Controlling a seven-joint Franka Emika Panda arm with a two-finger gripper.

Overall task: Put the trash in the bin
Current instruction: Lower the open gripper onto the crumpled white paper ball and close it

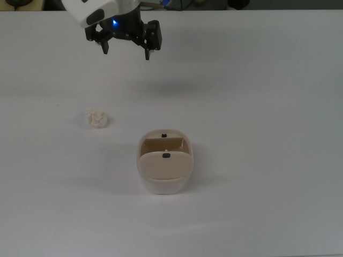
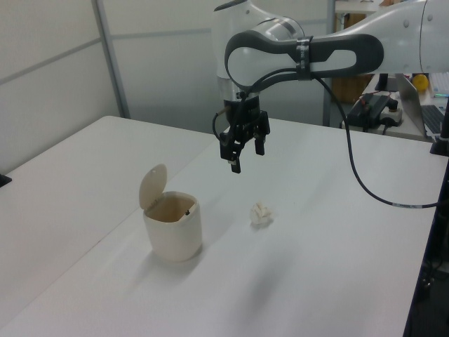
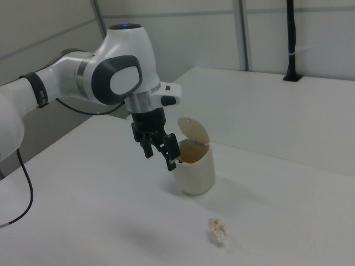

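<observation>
The end effector (image 1: 126, 52) hangs above the white bench (image 1: 257, 107), fingers apart and empty; the paper ball (image 1: 98, 118) lies near the open-lidded bin (image 1: 165, 170).

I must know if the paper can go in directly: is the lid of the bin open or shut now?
Open. The bin has its flap tilted up in the left view, and its inside shows.
</observation>
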